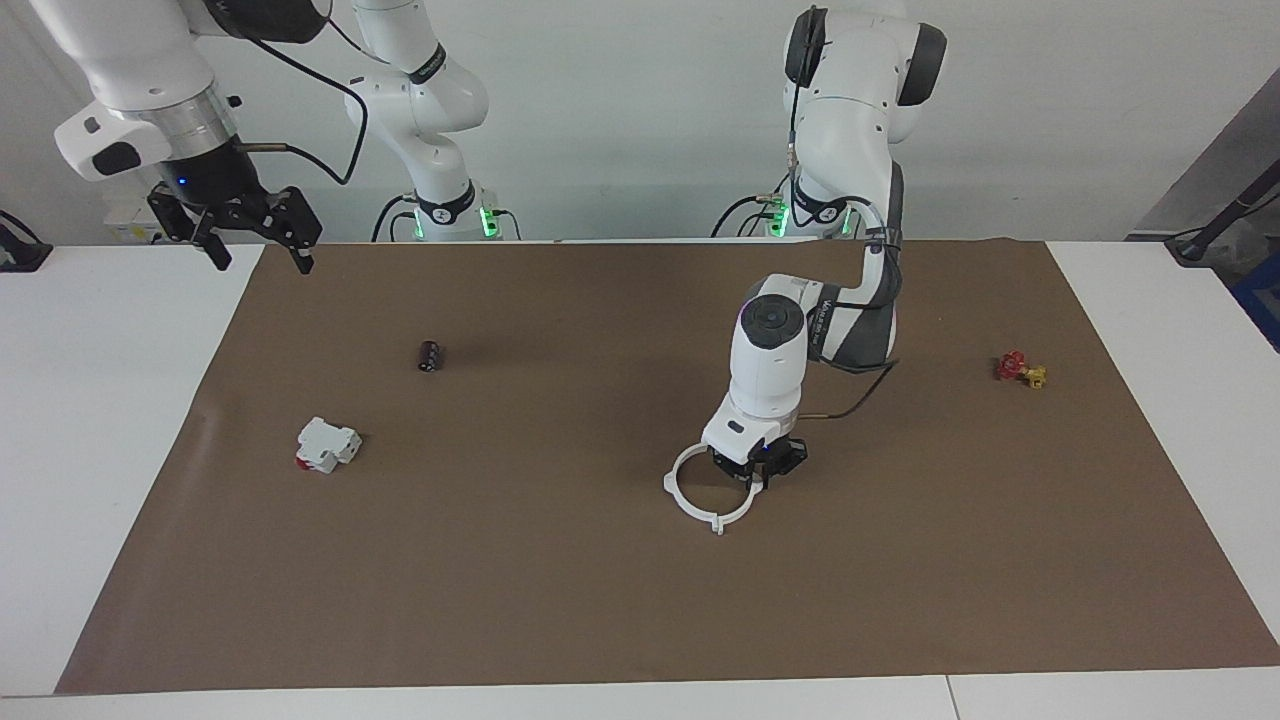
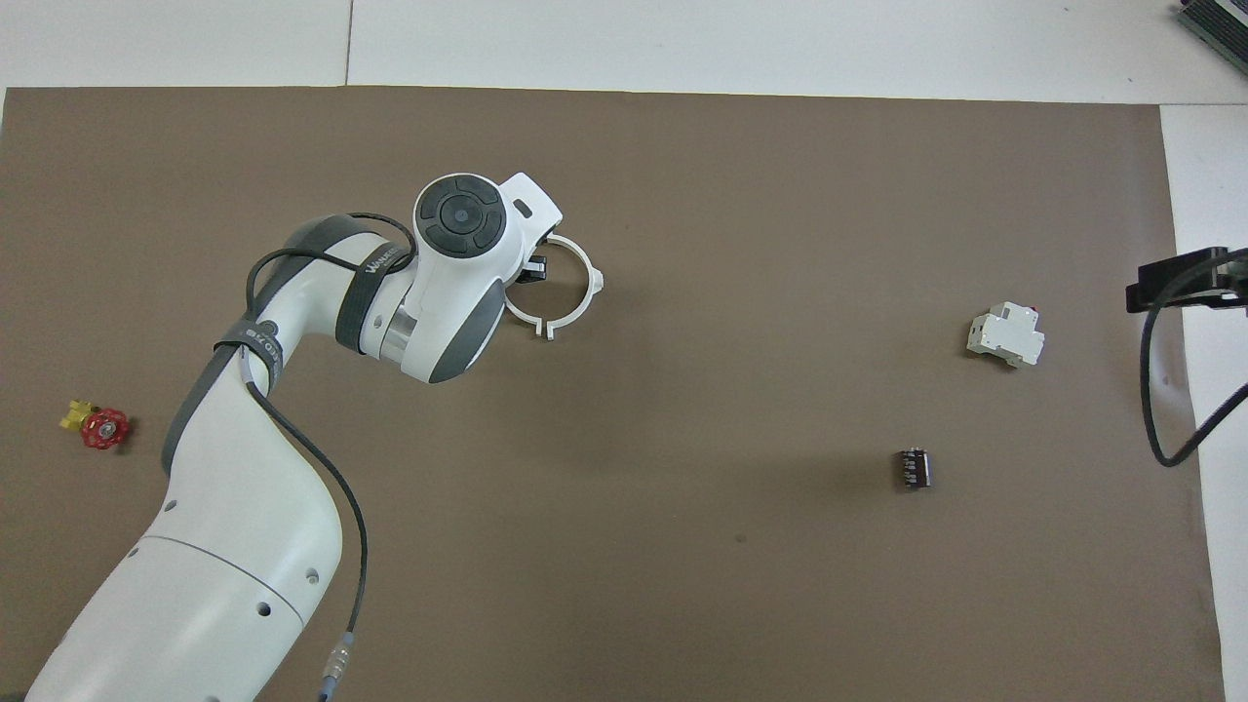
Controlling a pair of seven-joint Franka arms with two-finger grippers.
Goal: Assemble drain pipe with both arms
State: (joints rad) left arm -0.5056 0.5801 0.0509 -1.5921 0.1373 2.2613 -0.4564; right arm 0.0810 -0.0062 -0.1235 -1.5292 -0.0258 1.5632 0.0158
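Note:
The drain pipe (image 1: 690,514) lies on the brown mat near the table's middle as one flat white ring with small tabs; it also shows in the overhead view (image 2: 582,309). My left gripper (image 1: 758,470) is down at the ring's rim, on the side toward the left arm's end of the table. In the overhead view the left gripper (image 2: 531,268) is mostly hidden under its own wrist. My right gripper (image 1: 258,250) is open and empty, raised high over the mat's edge at the right arm's end, where the arm waits.
A blocky white piece with a red part (image 1: 328,444) and a small dark ribbed part (image 1: 430,355) lie toward the right arm's end. A small red-and-yellow fitting (image 1: 1019,369) lies toward the left arm's end. The brown mat (image 1: 600,620) covers the table.

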